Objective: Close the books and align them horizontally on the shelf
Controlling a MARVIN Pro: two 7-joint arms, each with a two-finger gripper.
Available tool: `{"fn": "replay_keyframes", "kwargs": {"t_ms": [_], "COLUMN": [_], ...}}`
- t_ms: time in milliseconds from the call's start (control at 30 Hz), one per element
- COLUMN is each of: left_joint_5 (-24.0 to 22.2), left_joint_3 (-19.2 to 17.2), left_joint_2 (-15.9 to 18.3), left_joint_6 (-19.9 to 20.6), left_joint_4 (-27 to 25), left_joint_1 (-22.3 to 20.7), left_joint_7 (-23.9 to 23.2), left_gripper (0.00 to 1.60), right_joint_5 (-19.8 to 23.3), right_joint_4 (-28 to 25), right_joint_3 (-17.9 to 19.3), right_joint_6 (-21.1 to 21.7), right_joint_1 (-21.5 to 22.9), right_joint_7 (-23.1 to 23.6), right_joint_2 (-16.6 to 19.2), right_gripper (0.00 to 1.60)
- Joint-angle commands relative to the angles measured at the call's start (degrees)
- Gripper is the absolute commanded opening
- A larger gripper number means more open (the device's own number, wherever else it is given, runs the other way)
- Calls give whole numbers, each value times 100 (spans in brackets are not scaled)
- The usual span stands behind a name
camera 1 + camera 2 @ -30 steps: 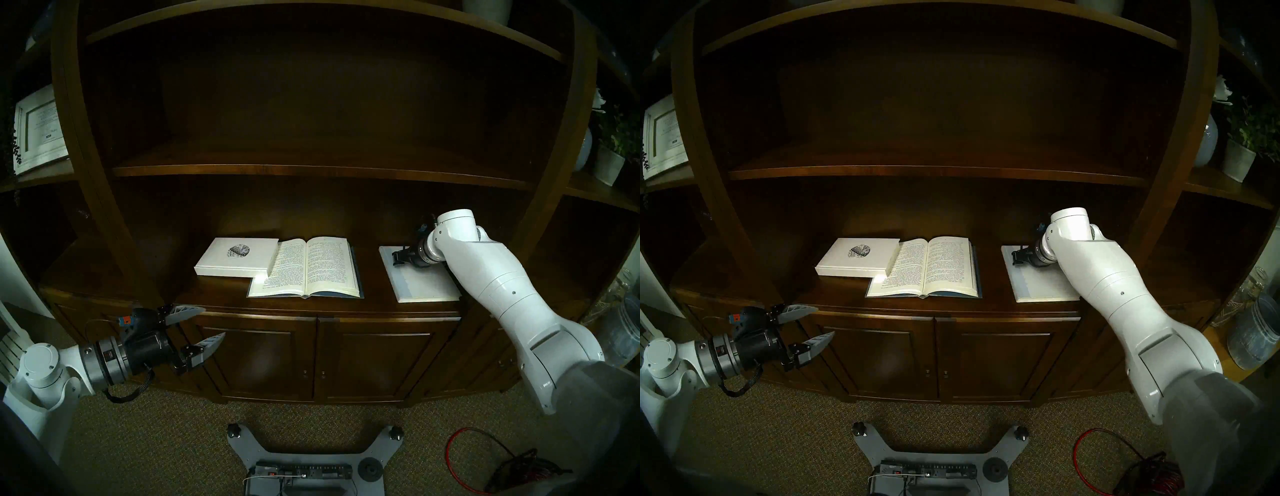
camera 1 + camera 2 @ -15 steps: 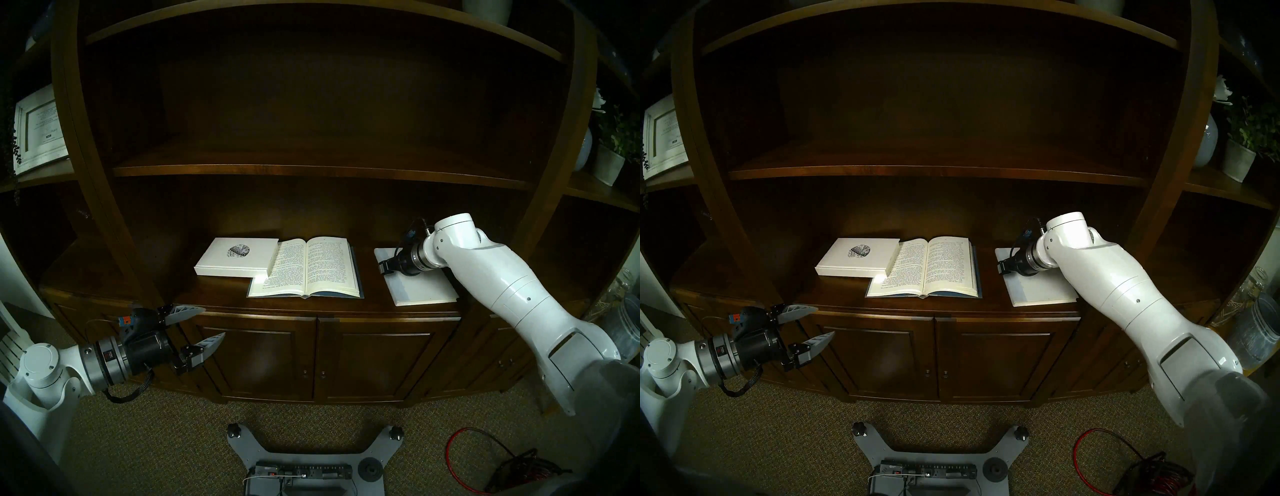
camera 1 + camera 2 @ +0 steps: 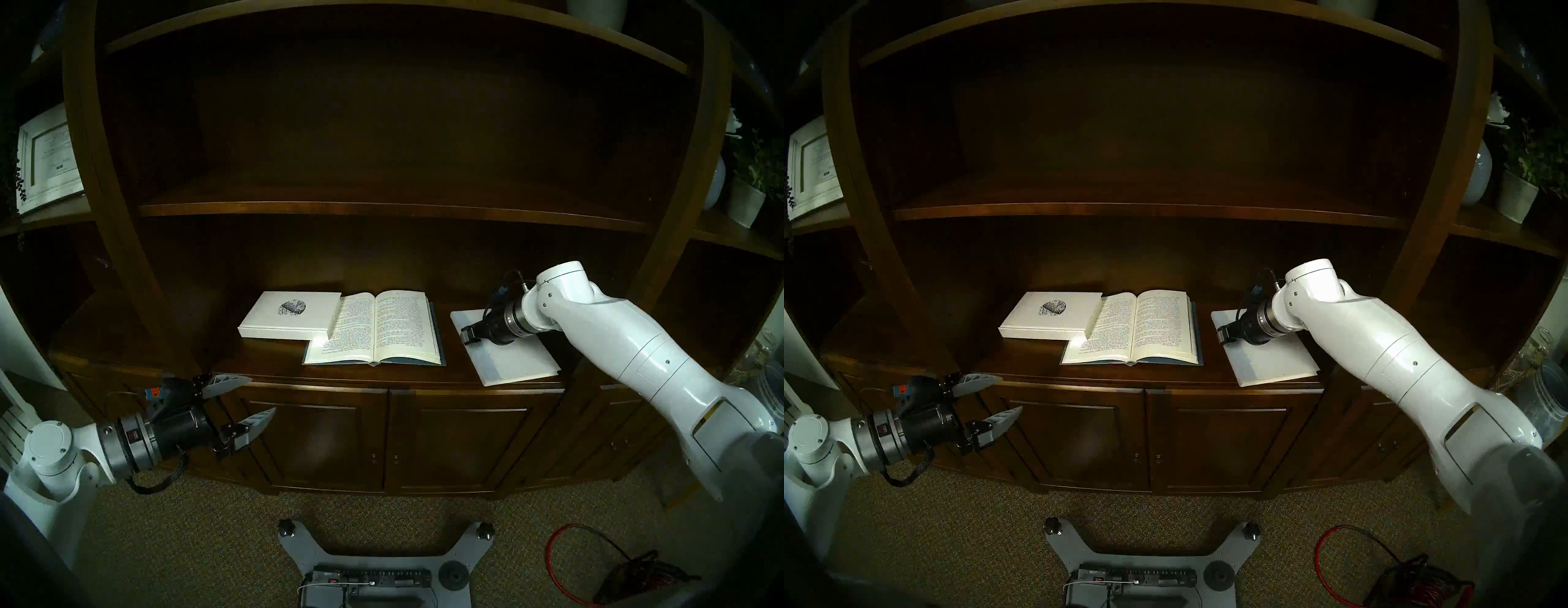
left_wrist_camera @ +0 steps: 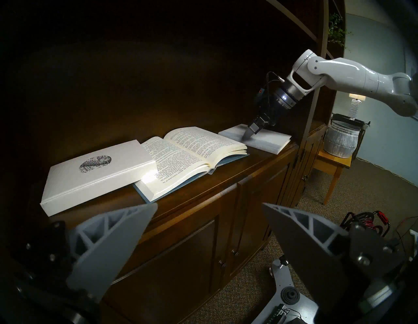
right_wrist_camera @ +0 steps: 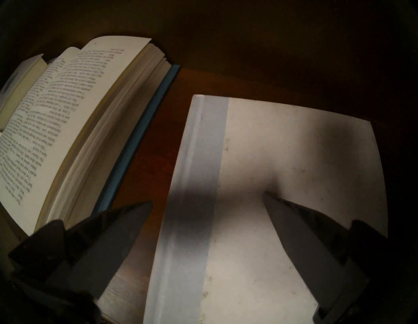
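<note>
The left gripper hangs in front of the cabinet below the shelf, its fingers spread wide and empty. On the shelf lie, from left to right, the closed speckled white book with its right edge resting on the left page of the open blue book, then, apart from these, the closed plain white book, lying askew. Over that last book's far left corner the right gripper points down, fingers wide apart, one tip on the cover and the other off its spine edge
</note>
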Motion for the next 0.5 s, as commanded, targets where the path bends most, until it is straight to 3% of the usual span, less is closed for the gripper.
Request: {"fn": "replay_keyframes", "kwargs": {"t_ms": [0, 200, 467], "left_joint_5": [-45, -45, -37], "left_joint_3": [-61, -60, -51], "left_joint_2": [-11, -11, -3], "left_joint_6": [-27, -27, -27], "left_joint_4": [-97, -97, -87], "left_joint_1": [-38, -39, -45], "left_joint_7": [-8, -8, -7], "left_gripper": [160, 160, 160], "right_joint_5": [490, 511, 493], "right_joint_4": [-341, -737, -1545], "right_joint_3": [-222, -87, 142], "right_joint_6": [33, 33, -197], "right_joint_1": [140, 25, -100], "right_joint_7": [-8, -73, -43], "right_joint_2": [324, 546, 1154], "right_gripper": [160, 160, 160]}}
